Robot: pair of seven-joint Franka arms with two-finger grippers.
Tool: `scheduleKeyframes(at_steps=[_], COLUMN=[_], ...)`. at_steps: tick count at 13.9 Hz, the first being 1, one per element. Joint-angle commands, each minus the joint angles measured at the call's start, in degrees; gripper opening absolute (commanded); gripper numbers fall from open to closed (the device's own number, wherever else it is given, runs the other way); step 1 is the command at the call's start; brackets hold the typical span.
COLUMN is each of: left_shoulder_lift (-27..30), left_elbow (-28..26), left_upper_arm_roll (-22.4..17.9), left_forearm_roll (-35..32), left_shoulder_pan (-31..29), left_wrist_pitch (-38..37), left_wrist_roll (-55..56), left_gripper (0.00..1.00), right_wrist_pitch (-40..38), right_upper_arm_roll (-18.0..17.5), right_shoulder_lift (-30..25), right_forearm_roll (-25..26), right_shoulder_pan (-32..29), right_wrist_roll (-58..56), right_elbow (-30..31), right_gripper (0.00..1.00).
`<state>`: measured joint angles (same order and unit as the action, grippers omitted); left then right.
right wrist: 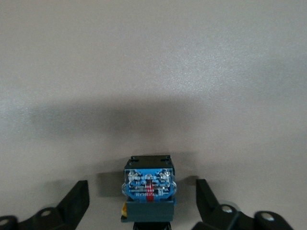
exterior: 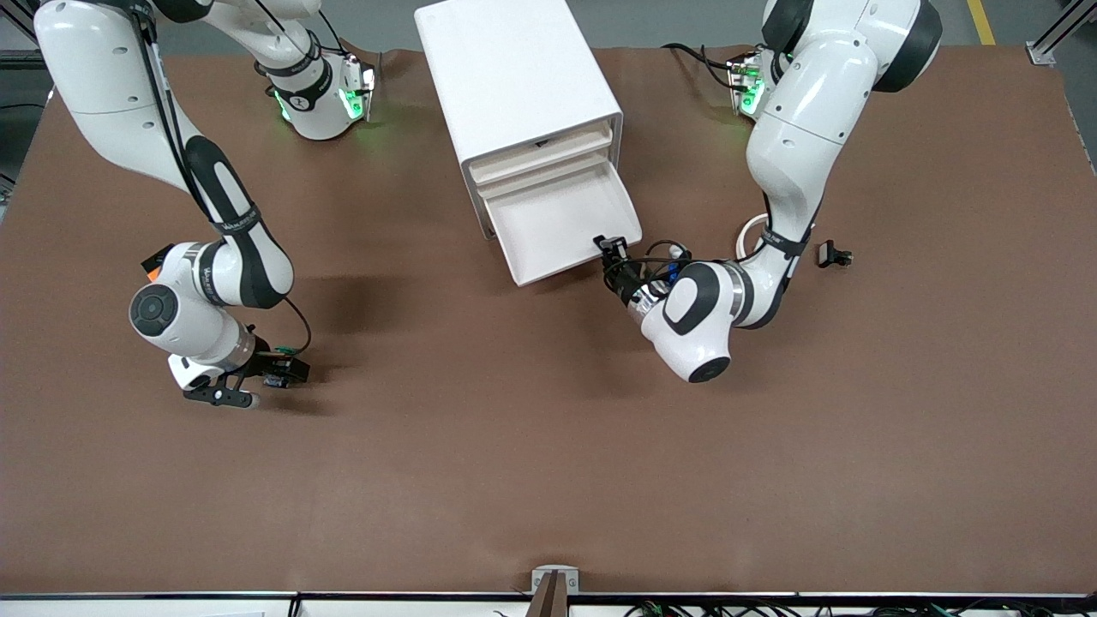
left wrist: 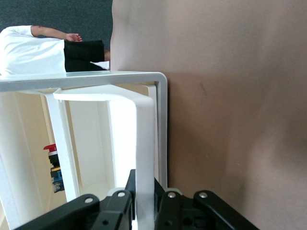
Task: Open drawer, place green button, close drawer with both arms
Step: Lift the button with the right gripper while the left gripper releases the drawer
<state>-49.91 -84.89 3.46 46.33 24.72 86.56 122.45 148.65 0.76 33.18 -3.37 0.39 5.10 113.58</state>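
The white cabinet [exterior: 514, 77] stands at the table's back middle. Its lowest drawer [exterior: 566, 267] is pulled out and looks empty. My left gripper [exterior: 610, 250] is shut on the corner of the drawer's front wall; in the left wrist view the fingers [left wrist: 128, 184] pinch the white wall [left wrist: 144, 139]. My right gripper [exterior: 255, 386] is open and low at the right arm's end of the table. The button [exterior: 276, 377] lies on the table between its fingers. In the right wrist view I see the button's blue and black body [right wrist: 148, 184] between the open fingers [right wrist: 79, 196]. Its green cap is hidden.
A small dark part [exterior: 833, 254] lies on the table near the left arm. An orange piece [exterior: 153, 274] peeks out beside the right arm's wrist. In the left wrist view a red, black and blue object [left wrist: 54, 165] shows inside the cabinet.
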Motion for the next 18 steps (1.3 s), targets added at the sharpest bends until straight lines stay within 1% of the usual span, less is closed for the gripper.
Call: scheduleKeyframes(at_steps=[1,2,3,4,5,6,8,11,12,14,15,16,18], left_shoulder_lift=[-1.5,-1.33,-0.98,-0.8,-0.8,-0.54,1.39,1.92,2.18,5.16,6.65,7.71,9.21], left_elbow=[2.89,2.98,3.5,4.38,5.95,7.53,9.82,15.79,17.46,17.48,17.48,17.48,17.65], left_upper_arm_roll=[-0.64,-0.64,-0.73,-0.73,-0.73,-0.73,-0.73,-0.64,-0.82,-0.91,-1.34,-2.13,-4.67], left_forearm_roll=[0.08,-0.01,-0.27,-1.15,-2.63,-5.26,-12.64,-23.62,-26.87,-32.07,-35.75,-37.79,-38.07], left_shoulder_pan=[-0.99,-1.17,-1.25,-1.34,-1.34,-1.43,-1.96,-2.31,-2.22,-2.31,-2.4,-2.4,-2.31], left_wrist_pitch=[1.16,1.16,1.16,1.07,0.89,0.72,0.28,0.36,0.54,0.72,0.46,0.45,1.06], left_wrist_roll=[-3.35,-3.71,-3.62,-3.62,-3.62,-3.62,-3.62,-4.24,-6.24,-16.13,-21.5,-24.34,-28.38], left_gripper=[0.38,0.97,1.0,1.0,1.0,1.0,1.0,1.0,1.0,1.0,1.0,1.0,1.0], right_wrist_pitch=[-0.72,-0.82,-0.9,-1.17,-3.0,-6.06,-13.27,-21.27,-23.73,-27.34,-28.84,-29.55,-30.43], right_upper_arm_roll=[0.56,0.56,0.56,0.64,0.65,0.56,0.47,0.12,-0.06,-0.06,-0.32,-0.76,-0.94], right_shoulder_lift=[0.22,0.22,0.13,0.13,-0.13,-0.56,-2.66,-7.93,-9.43,-12.42,-13.65,-14.71,-16.3], right_forearm_roll=[1.61,1.61,1.61,1.61,1.61,1.61,1.7,1.44,1.35,0.83,0.3,-0.66,-3.21], right_shoulder_pan=[0.49,0.4,0.31,0.4,0.48,0.49,0.83,4.51,6.44,10.92,12.86,14.97,19.27], right_wrist_roll=[0.96,0.96,0.96,0.96,0.96,1.05,4.55,13.67,17.88,25.71,29.92,33.19,39.78], right_elbow=[-1.42,-1.6,-1.78,-1.87,-2.74,-3.88,-6.08,-6.35,-6.35,-6.35,-6.44,-6.44,-6.79], right_gripper=[0.18,0.0,0.0,0.0,0.0,0.0,0.0,0.0,0.0,0.0,0.0,0.0,0.0])
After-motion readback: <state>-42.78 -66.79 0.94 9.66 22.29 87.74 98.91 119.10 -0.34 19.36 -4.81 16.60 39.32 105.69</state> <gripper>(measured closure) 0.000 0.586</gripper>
